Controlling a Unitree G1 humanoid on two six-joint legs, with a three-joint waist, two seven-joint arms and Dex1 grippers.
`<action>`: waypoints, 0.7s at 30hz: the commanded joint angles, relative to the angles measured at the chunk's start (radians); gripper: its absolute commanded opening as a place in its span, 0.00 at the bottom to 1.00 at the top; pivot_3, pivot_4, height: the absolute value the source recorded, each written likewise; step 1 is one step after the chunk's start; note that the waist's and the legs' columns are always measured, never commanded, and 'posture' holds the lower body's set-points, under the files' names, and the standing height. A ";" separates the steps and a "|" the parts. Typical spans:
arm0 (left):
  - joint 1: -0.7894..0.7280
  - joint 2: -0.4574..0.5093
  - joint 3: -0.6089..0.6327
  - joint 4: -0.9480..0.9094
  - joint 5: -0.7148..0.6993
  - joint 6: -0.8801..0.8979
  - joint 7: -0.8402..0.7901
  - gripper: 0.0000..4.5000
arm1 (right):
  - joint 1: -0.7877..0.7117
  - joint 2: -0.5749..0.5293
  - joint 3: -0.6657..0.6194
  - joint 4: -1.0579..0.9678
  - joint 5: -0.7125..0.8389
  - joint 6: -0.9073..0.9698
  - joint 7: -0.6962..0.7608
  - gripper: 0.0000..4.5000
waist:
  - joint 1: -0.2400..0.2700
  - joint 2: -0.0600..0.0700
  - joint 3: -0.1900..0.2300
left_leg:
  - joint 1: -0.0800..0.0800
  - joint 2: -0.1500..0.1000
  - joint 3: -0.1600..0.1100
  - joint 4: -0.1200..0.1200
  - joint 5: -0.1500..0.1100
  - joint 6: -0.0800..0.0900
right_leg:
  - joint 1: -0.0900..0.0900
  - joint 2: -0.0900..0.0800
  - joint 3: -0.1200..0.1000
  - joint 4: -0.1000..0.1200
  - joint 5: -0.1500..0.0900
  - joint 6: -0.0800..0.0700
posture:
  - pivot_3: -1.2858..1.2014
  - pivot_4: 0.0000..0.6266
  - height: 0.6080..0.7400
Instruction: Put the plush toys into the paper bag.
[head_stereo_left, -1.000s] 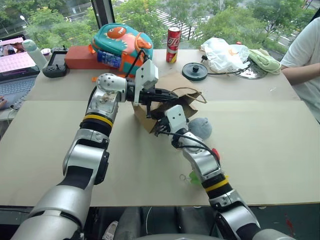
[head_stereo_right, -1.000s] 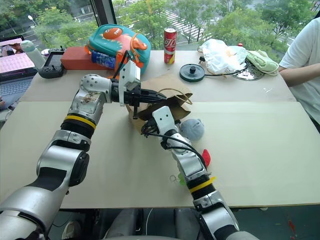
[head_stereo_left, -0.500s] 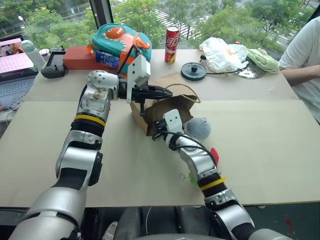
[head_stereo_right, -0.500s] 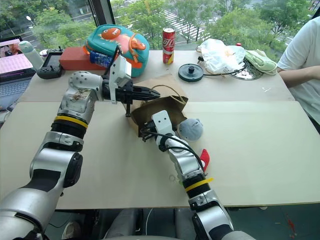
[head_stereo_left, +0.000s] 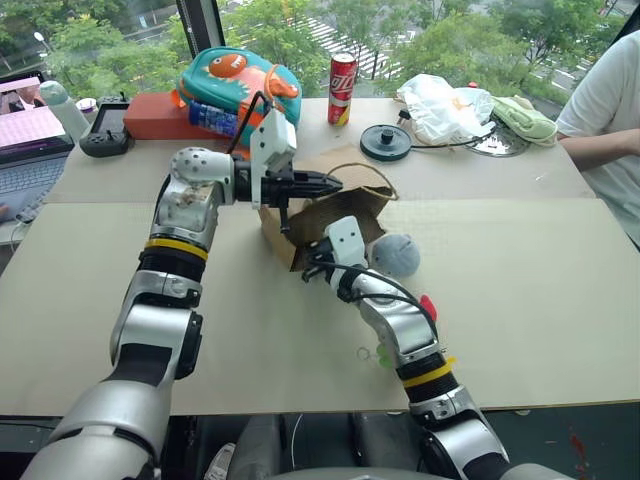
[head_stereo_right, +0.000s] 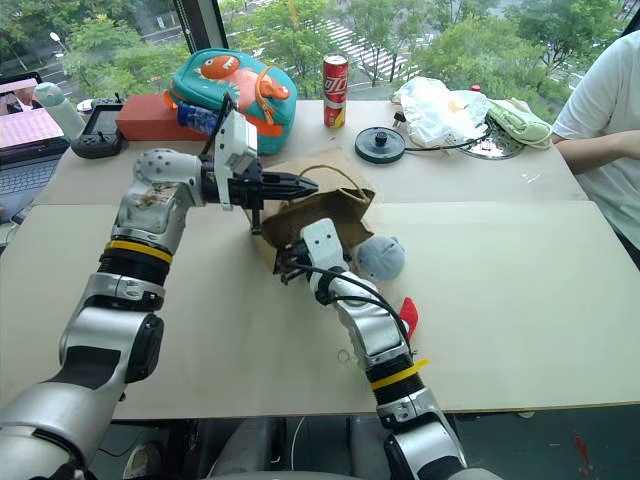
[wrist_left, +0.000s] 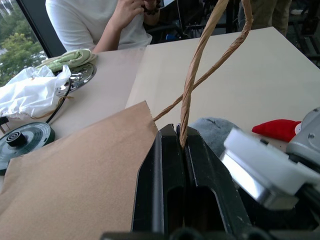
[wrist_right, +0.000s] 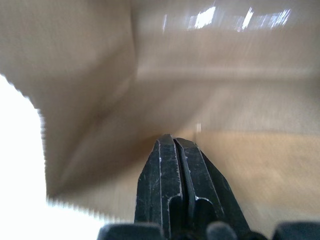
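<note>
The brown paper bag (head_stereo_left: 322, 213) lies tipped on the table with its mouth toward me. My left gripper (head_stereo_left: 333, 184) is shut on one twisted-paper handle (wrist_left: 192, 75) and holds the bag's top edge up. My right gripper (head_stereo_left: 312, 268) is shut with nothing between its fingers. It reaches into the bag's mouth, and the bag's brown inner walls (wrist_right: 210, 75) surround its tips. The grey-blue plush ball (head_stereo_left: 398, 254) sits on the table just right of the bag. The red strawberry plush (head_stereo_left: 428, 305) lies nearer me, half hidden behind my right forearm.
Along the table's far edge stand a teal and orange dinosaur backpack (head_stereo_left: 235, 85), a red can (head_stereo_left: 343, 88), a black round disc (head_stereo_left: 388, 142) and a white plastic bag (head_stereo_left: 440, 105). A person (head_stereo_left: 605, 105) sits at the far right. A laptop (head_stereo_left: 20, 150) is at the left.
My right gripper has sunk a little and pushed into the bag's mouth. My left gripper keeps its hold on the handle, about where it was.
</note>
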 joint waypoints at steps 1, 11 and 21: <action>0.005 0.009 0.002 -0.047 -0.017 0.004 0.010 0.00 | 0.033 -0.020 -0.029 -0.252 0.050 0.101 0.007 0.01 | 0.001 0.000 0.000 | 0.000 0.000 0.000 0.000 0.000 0.000 | 0.000 0.000 0.000 0.000 0.000 0.000 | 0.52 0.24 0.99; 0.016 0.015 0.002 -0.059 -0.028 0.022 0.018 0.00 | 0.286 -0.181 -0.207 -0.684 0.156 0.392 0.001 0.16 | 0.017 0.000 0.000 | -0.001 -0.001 0.000 0.000 0.000 0.000 | 0.000 0.000 0.000 -0.002 0.000 0.000 | 0.52 0.24 0.99; 0.016 0.009 0.000 -0.052 -0.030 0.017 0.019 0.00 | 0.240 -0.262 -0.293 -0.631 0.149 0.476 -0.057 0.91 | 0.014 0.000 0.000 | 0.002 0.000 0.001 0.000 0.000 0.000 | 0.000 0.002 0.001 -0.003 -0.001 0.000 | 0.52 0.24 0.99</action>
